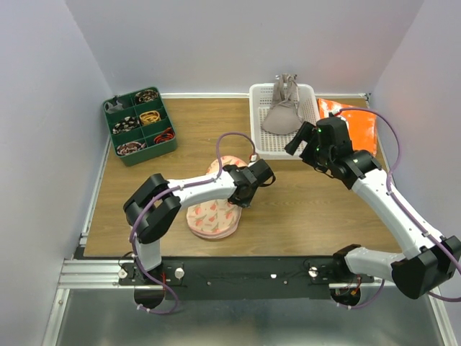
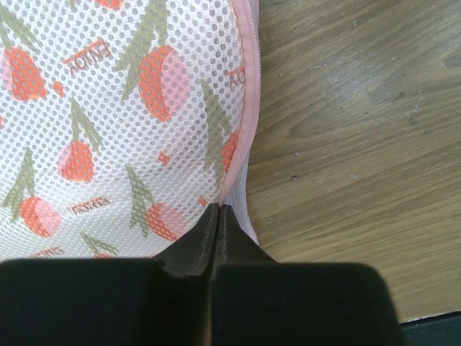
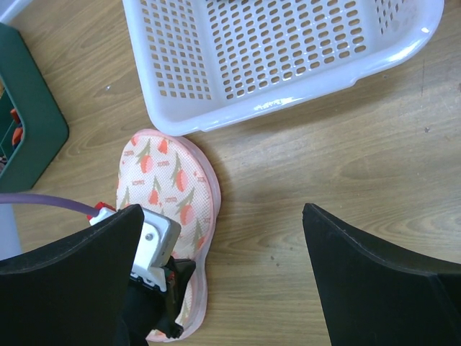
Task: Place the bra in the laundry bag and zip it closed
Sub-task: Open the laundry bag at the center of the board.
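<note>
Closest in are my left jaws, pressed together with their ends pinching the pink rim of the laundry bag (image 2: 108, 108), whose mesh face with its fruit print spreads ahead and to the left of them. That bag lies flat on the tabletop (image 1: 310, 209) with its two halves together, so I judge the step in hand is getting it open. My right jaws stand wide apart with nothing between them, hovering over bare wood. The bag is below and to their left, and the white basket (image 3: 281, 104) is just beyond them. The bra (image 1: 282, 114) is in that basket, slumped against its far wall, a little beyond the right jaws and touched by neither pair. It looks light, soft and limp, likely to sag and trail its thin straps, which could snag in the basket's holes. I would take it by a pinch of bunched fabric between the cups rather than by a strap. The bag looks padded yet pliant, so its rim is the sensible hold.
</note>
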Robot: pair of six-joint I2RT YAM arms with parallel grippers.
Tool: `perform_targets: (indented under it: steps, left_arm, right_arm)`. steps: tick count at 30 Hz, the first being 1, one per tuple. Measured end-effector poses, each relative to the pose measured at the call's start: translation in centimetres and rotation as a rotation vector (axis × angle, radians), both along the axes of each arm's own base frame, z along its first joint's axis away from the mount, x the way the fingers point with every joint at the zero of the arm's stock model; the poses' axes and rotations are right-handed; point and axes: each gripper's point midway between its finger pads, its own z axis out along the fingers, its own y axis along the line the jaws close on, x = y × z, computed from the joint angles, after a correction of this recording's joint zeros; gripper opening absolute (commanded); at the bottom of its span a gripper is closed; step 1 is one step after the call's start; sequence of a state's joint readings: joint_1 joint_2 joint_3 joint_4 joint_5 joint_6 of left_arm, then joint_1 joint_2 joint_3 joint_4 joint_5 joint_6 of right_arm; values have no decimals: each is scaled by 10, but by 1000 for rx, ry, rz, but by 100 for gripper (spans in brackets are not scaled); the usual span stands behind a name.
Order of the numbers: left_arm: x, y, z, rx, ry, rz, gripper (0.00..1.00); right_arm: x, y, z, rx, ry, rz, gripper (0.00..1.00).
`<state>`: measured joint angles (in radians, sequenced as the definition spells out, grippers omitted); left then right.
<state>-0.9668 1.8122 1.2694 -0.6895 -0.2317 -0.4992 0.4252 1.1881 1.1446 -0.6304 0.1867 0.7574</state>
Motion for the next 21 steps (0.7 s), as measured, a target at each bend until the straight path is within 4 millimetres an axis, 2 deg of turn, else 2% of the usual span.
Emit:
perform_targets:
  steps: [7,10,12,13,14,16,17,19,20,21]
  left_arm:
    - [-2,-2,4,-11,0,-3,0]
    - [-2,-2,25,-42,-19,4,0]
    - [2,-4,54,-84,-61,14,0]
    - [7,-7,82,-133,-111,23,0]
    - [9,-7,101,-167,-143,28,0]
    - [19,-1,153,-245,-246,62,0]
    - [21,2,173,-276,-285,78,0]
    - [28,24,210,-316,-369,141,0]
    - [30,32,216,-318,-388,165,0]
    - [36,54,223,-312,-415,223,0]
  right_arm:
    - [0,-2,1,-5,-4,-9,100]
    - [0,-5,5,-6,-18,-19,100]
    - [-1,-6,7,-6,-26,-18,100]
    - [-1,-6,7,-7,-28,-15,100]
    - [-1,-5,7,-8,-27,-10,100]
    - [-2,1,5,-2,-19,28,100]
    - [-2,5,3,0,-14,50,100]
    - [-3,21,-3,20,7,151,100]
    - [-3,26,-5,25,14,187,100]
    - [-5,39,-11,50,37,259,100]
